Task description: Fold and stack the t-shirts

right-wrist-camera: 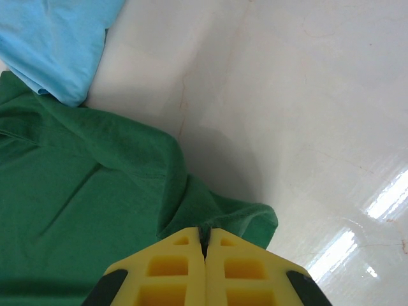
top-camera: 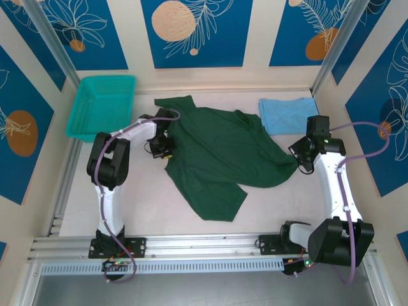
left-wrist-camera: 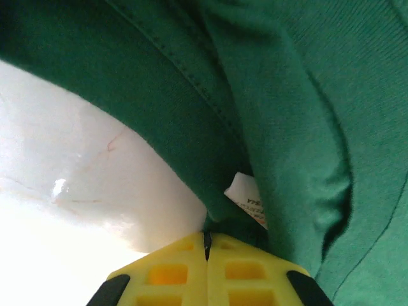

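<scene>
**A:** How do the jaws stand?

**B:** Both pairs are shut tight, with the yellow faces meeting. The left jaws pinch a fold on one edge of the dark green t-shirt (top-camera: pixel 217 159). The right jaws pinch a hem corner on its opposite edge.

**A:** How much room is there around them?

**B:** The counter (top-camera: pixel 146 197) lies bare on the near side of both jaws, out to the metal rail (top-camera: pixel 191 245). It is bare again outward of the right jaws. The green shirt spreads rumpled between the two pairs, one flap trailing toward the rail. A teal basket (top-camera: pixel 102 105) sits beyond and outward of the left jaws, against the wall. The folded light blue t-shirt (top-camera: pixel 287 113) lies just beyond the right jaws, its edge meeting the green cloth.

**A:** Do the wrist cameras add anything?

**B:** The left wrist view shows a white label (left-wrist-camera: pixel 248 197) with red print tucked in the folds just ahead of the jaws. From above it is too small to make out. The right wrist view shows glare streaks on the bare counter beside the pinched corner.

**A:** And the arms?

**B:** The left arm (top-camera: pixel 108 172) has its elbow bent outward and its forearm reaching inward. The right arm (top-camera: pixel 335 185) has its elbow folded low near its base, and its long link runs away from the rail.
</scene>
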Available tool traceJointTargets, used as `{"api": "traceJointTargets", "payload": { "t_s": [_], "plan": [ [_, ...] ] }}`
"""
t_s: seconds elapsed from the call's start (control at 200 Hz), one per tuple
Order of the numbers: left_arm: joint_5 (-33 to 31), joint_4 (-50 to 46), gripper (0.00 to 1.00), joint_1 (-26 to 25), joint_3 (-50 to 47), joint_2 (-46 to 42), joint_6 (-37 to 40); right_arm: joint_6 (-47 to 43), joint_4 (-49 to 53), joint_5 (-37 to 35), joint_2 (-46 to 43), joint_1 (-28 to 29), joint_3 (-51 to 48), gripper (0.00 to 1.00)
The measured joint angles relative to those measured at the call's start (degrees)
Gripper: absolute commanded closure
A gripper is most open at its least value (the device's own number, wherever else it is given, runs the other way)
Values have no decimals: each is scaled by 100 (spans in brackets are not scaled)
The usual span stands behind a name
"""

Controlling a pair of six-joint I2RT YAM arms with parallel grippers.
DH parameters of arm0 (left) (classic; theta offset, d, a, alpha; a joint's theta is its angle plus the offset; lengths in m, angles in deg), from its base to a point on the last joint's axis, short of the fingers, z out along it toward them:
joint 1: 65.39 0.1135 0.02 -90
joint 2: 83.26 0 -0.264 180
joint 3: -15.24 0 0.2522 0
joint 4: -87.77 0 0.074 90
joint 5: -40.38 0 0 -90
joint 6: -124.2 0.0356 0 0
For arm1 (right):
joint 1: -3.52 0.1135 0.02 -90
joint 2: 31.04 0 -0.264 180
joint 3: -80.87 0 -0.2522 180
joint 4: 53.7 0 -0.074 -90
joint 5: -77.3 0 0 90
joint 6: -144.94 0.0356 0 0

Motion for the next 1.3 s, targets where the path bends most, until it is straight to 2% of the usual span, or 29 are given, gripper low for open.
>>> {"api": "traceJointTargets", "payload": {
  "t_s": [0.2, 0.64, 0.935, 1.025, 1.115, 1.165, 1.22, 1.3],
  "plan": [
    [-321, 168, 100, -15, -175, -111, 323, 2, 0, 0, 0, 0, 0, 96],
    [-879, -79, 100, 459, -2046, -1676, 841, 136, -13, 219, -2, 31, -319, 96],
    [-1163, -208, 100, 1309, -2273, -1993, 1182, 509, 96, 474, -223, 494, -1158, 96],
    [-1213, -234, 100, 1574, -2273, -1993, 1246, 667, 236, 472, -411, 658, -1357, 92],
    [-1215, -271, 85, 1742, -2247, -1993, 1279, 828, 382, 450, -599, 715, -1556, 80],
    [-1204, -313, 70, 1779, -2197, -1993, 1246, 868, 483, 404, -680, 708, -1633, 67],
    [-1123, -367, 62, 1786, -2085, -1998, 1272, 960, 603, 295, -754, 697, -1646, 53],
    [-914, -457, 49, 1766, -1853, -2039, 1134, 977, 741, 90, -828, 697, -1589, 50]
  ]
}}
